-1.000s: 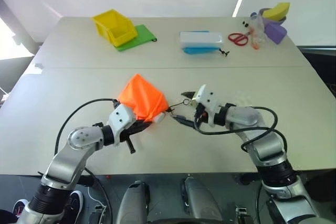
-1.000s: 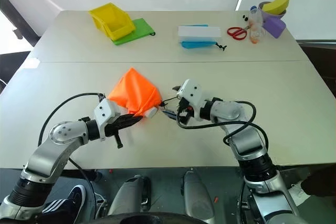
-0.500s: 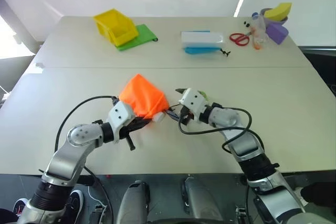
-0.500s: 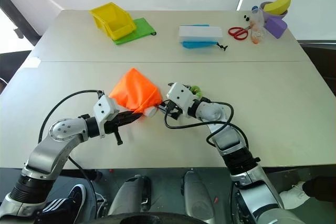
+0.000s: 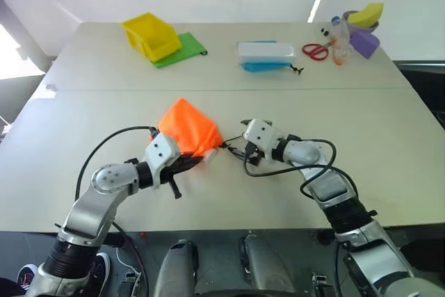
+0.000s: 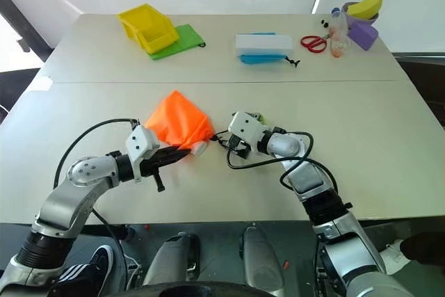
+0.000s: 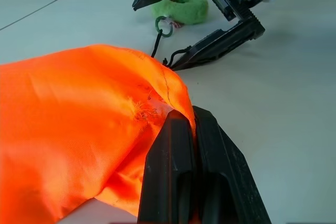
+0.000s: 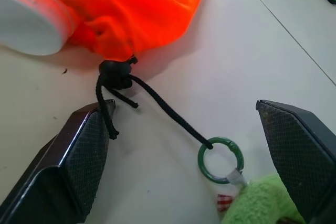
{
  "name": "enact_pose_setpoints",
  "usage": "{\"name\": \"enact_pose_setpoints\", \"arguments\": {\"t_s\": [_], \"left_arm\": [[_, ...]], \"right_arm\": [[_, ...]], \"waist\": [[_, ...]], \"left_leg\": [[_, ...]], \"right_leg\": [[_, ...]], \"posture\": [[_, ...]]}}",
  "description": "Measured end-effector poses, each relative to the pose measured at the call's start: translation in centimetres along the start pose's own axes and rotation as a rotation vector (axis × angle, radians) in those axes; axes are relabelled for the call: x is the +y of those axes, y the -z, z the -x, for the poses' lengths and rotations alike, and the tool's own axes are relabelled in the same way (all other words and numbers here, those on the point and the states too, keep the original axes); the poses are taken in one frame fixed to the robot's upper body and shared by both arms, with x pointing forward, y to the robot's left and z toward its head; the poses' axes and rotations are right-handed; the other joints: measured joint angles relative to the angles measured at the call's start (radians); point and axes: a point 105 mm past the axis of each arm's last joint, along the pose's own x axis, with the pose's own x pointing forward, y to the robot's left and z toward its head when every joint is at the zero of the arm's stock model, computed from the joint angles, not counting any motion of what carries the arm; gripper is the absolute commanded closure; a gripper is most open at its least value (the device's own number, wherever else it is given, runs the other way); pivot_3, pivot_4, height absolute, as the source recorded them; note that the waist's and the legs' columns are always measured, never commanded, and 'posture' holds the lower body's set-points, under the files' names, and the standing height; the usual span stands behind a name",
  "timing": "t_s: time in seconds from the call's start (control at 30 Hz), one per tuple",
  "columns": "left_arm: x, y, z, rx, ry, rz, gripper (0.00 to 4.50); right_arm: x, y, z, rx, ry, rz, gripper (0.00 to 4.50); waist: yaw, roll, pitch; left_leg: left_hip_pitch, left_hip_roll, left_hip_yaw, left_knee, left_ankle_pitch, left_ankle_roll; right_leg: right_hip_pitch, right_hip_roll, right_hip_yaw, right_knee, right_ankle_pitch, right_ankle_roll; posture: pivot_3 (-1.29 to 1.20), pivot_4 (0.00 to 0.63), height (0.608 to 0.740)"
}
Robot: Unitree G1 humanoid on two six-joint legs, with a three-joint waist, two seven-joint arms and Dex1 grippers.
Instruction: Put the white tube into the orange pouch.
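Note:
The orange pouch (image 5: 186, 130) lies crumpled on the near table. My left gripper (image 7: 186, 127) is shut on a fold of its fabric at the near edge. The white tube (image 8: 29, 22) shows its round white end (image 6: 199, 147) at the pouch's mouth, and orange fabric covers the rest. My right gripper (image 8: 184, 108) is open just right of the mouth. Its fingers straddle the black cord (image 8: 165, 113) and the green ring (image 8: 220, 160) without holding anything. One finger (image 8: 79, 156) is close to the cord's knot.
A fluffy green thing (image 7: 181, 6) lies by the ring, under my right hand. On the far table are a yellow bin (image 5: 151, 35), a green cloth (image 5: 189, 48), a white-and-blue box (image 5: 265, 55), red scissors (image 5: 316, 51) and purple and yellow items (image 5: 363, 29).
My right gripper has moved closer to the pouch's corded mouth, sunk toward the table and rolled a little. It is still open. My left gripper has kept its hold in place.

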Motion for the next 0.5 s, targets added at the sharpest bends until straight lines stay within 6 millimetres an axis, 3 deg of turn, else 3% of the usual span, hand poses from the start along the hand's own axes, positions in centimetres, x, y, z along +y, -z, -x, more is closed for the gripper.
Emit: {"name": "enact_pose_setpoints", "arguments": {"t_s": [0.23, 0.37, 0.47, 0.5], "left_arm": [[0.0, 0.1, 0.0, 0.002, -0.002, 0.004, 4.50], [-0.1, 0.0, -0.1, -0.004, -0.002, 0.003, 4.50], [-0.1, -0.1, -0.1, -0.005, -0.001, 0.003, 4.50], [-0.1, -0.1, -0.1, -0.005, -0.001, 0.003, 4.50]], "right_arm": [[-3.3, 2.1, 2.8, 0.088, 0.064, -0.045, 0.01], [-3.8, 2.5, 3.2, 0.110, 0.080, -0.040, 0.01], [-3.7, 2.6, 3.1, 0.117, 0.082, -0.042, 0.81], [-3.6, 2.7, 3.1, 0.120, 0.078, -0.043, 1.27]], "waist": [[0.005, 0.000, 0.000], [-0.001, 0.000, 0.000], [0.000, 0.000, 0.000], [0.000, 0.000, 0.000]], "left_leg": [[-0.001, -0.001, 0.001, 0.000, 0.000, 0.000], [0.000, 0.000, 0.000, 0.000, 0.000, 0.000], [0.000, 0.000, 0.000, 0.000, 0.000, 0.000], [0.000, 0.000, 0.000, 0.000, 0.000, 0.000]], "right_leg": [[0.000, -0.001, 0.000, -0.002, 0.000, 0.000], [0.000, 0.000, 0.000, -0.001, 0.000, 0.000], [0.000, 0.000, 0.000, 0.000, 0.000, 0.000], [0.000, 0.000, 0.000, 0.000, 0.000, 0.000]], "posture": [[0.00, 0.150, 0.740], [0.00, 0.150, 0.740], [0.00, 0.150, 0.740], [0.00, 0.150, 0.740]]}}
